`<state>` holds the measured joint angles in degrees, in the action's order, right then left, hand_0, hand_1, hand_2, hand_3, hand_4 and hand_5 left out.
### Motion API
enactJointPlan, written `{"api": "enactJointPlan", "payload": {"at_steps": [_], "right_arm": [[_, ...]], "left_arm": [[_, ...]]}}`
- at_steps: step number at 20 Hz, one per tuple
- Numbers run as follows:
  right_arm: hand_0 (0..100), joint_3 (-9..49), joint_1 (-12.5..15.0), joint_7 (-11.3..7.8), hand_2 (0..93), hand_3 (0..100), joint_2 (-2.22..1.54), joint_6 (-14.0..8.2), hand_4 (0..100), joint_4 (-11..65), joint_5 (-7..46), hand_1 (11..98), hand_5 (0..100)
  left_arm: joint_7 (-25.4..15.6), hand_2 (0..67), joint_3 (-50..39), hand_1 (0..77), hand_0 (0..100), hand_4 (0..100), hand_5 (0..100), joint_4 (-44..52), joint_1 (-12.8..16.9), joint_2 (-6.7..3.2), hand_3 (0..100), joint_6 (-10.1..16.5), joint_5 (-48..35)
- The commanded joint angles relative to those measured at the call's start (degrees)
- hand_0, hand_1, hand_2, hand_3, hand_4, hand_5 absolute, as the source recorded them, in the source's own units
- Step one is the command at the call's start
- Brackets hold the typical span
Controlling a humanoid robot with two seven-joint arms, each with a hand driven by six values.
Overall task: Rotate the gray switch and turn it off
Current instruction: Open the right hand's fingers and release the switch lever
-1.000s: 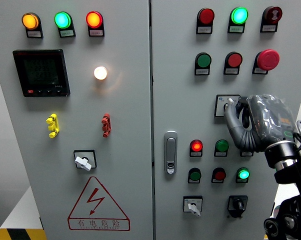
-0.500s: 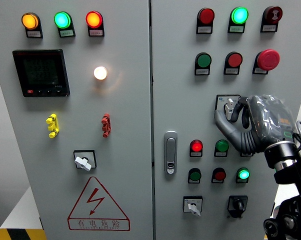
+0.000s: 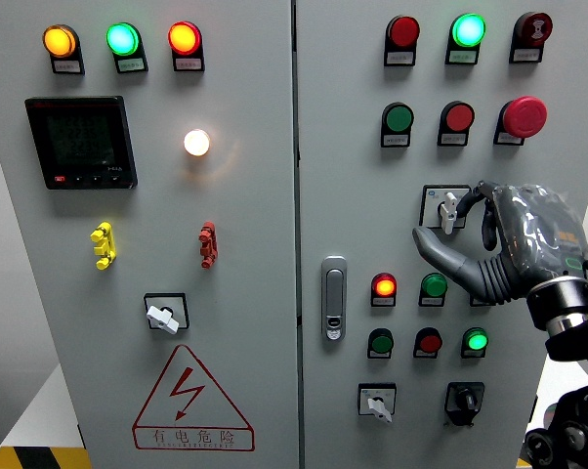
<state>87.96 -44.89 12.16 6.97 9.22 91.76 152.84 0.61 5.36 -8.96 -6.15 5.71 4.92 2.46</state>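
Switch [image 3: 448, 209], gray, sits on a square plate on the right cabinet door, below the row of green, red and mushroom buttons and above the small indicator lamps.

Head view:

1. We see the switch handle pointing roughly upright, pale against its dark-framed plate.
2. We see the right hand [image 3: 504, 244] entering from the right edge, its back toward the camera, level with the switch.
3. One dark finger curls over from the right and reaches the upper right of the switch plate; we cannot tell whether it touches the handle.
4. The thumb [image 3: 439, 249] extends to the left below the plate, apart from the handle.
5. We read the hand as loosely spread, closed on nothing; the handle shows clear between finger and thumb.
6. We see a red lamp [image 3: 384, 286] lit just below the thumb, with a green lamp [image 3: 433, 285] beside it.
7. We see a door latch [image 3: 334, 298] left of these lamps, near the seam between the two doors.
8. On the left door we note a black meter [image 3: 80, 142], a lit white lamp [image 3: 196, 143] and a second rotary switch [image 3: 163, 315] above the hazard triangle [image 3: 191, 401].
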Motion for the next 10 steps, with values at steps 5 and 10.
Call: {"api": "enactJointPlan", "payload": {"at_steps": [5, 10], "right_arm": [[0, 0.11, 2.97, -0.03, 49.3, 97, -0.20, 0.01, 100, 4.12, -0.09, 26.4, 98], [0, 0.72, 5.95, -0.20, 49.0, 98, -0.21, 0.01, 93, 8.16, -0.26, 26.6, 100]], "left_arm": [[0.00, 12.3, 0.00, 0.0, 34, 12, 12, 0.00, 0.00, 0.00, 22, 0.00, 0.00], [0.09, 12.3, 0.00, 0.0, 34, 12, 12, 0.00, 0.00, 0.00, 22, 0.00, 0.00]]}}
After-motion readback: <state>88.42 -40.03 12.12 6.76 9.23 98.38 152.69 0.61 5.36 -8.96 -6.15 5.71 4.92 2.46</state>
